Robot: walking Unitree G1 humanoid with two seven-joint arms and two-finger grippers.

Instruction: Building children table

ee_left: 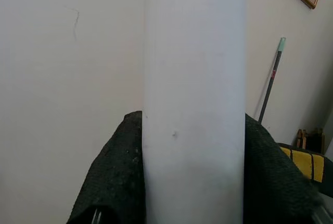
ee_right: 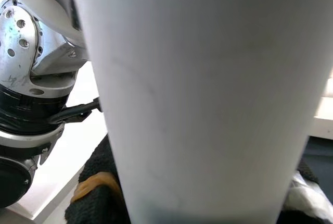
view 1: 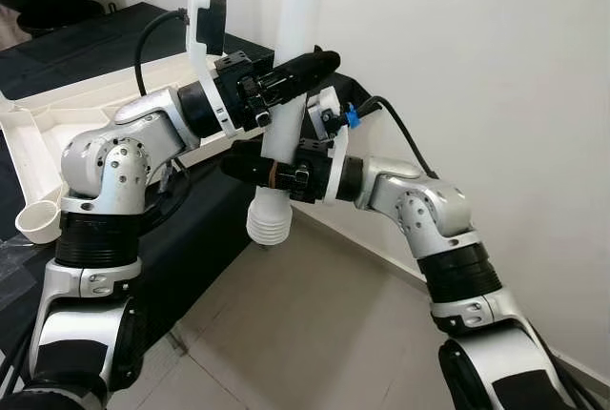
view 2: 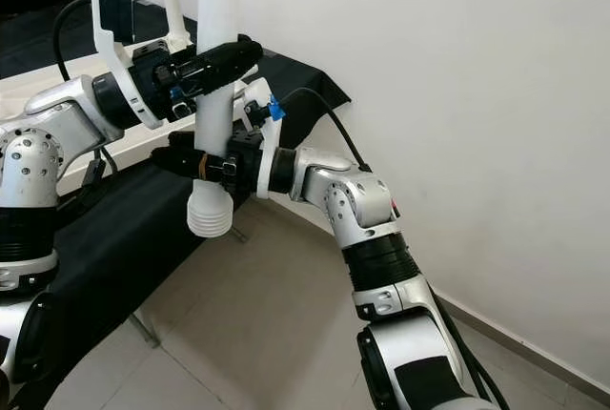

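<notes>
Two claws are seen clamped on one white table leg [view 1: 284,133], which is held upright in the air over the tiled floor [view 1: 315,334], its ribbed threaded end [view 1: 268,221] pointing to 6 o'clock. At 9 o'clock a round white leg socket is seen at the corner of a white tabletop panel [view 1: 57,119] lying on the black-covered worktop. The left claw [view 1: 303,67] is pressed around the leg's upper part, its black fingers [ee_left: 112,177] wrapped on both sides. The right claw [view 1: 250,164] is pinched on the leg just below, above the ribbed end. A white wall [view 1: 477,67] is seen at 3 o'clock.
</notes>
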